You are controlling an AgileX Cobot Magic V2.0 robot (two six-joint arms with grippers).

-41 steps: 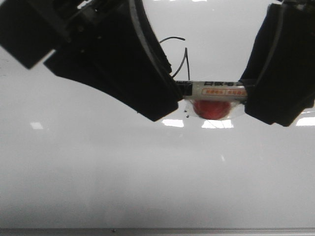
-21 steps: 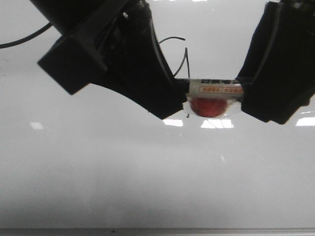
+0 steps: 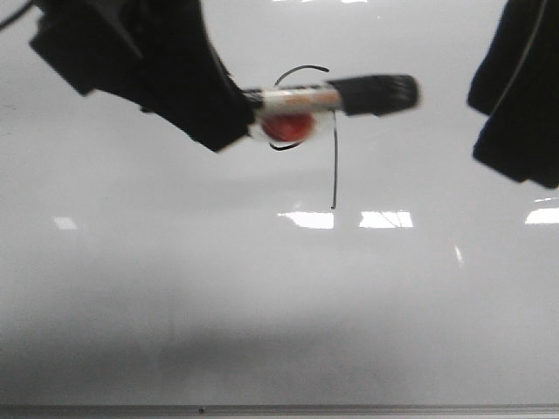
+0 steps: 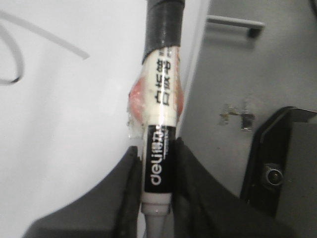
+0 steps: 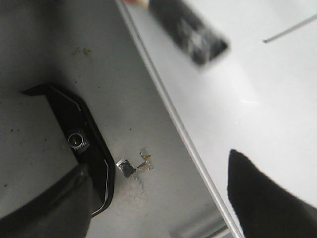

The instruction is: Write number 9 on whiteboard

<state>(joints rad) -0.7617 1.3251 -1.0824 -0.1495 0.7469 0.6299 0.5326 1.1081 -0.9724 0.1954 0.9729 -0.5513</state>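
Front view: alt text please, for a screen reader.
The black left gripper holds a white, black-capped marker level over the glossy grey-white whiteboard, across a thin black hand-drawn 9. The black right gripper hangs apart, empty.

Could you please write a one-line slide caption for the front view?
Left gripper holds the capped white-and-black marker level above the glossy whiteboard, over a thin black hand-drawn 9; right gripper empty.

- We see the whiteboard [image 3: 262,297] as the carrying surface: glossy, pale grey-white, with a thin grey frame edge along its near side.
- We note bright rectangular glare patches across its middle.
- The number 9 [image 3: 327,140] is drawn directly on it in thin black line: an open loop with a long straight tail.
- Beside the board, we see a grey tabletop [image 5: 59,59] bearing small foil scraps [image 5: 133,166].
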